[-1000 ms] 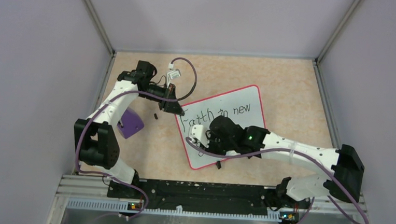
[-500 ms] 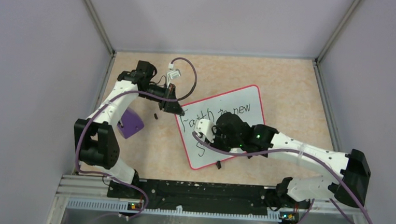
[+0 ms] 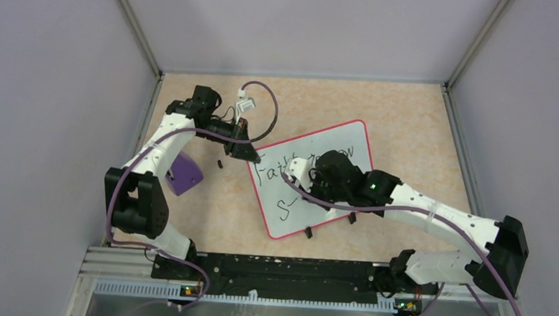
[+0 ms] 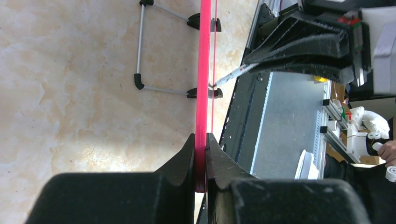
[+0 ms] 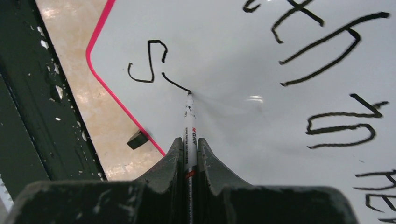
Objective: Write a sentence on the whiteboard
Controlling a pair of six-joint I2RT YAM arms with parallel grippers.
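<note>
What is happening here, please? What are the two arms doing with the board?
The robot is writing on the whiteboard. The left arm has its jaws shut on the board's red rim and holds it steady. The right arm has its jaws shut on a marker, whose tip touches the board. Of the sentence, the first line is there; the second has only an S and a short stroke, so the writing is not finished.

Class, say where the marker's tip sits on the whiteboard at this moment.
In the right wrist view, the marker, clamped in the right gripper, touches the whiteboard at the end of a short stroke just right of the S.
</note>
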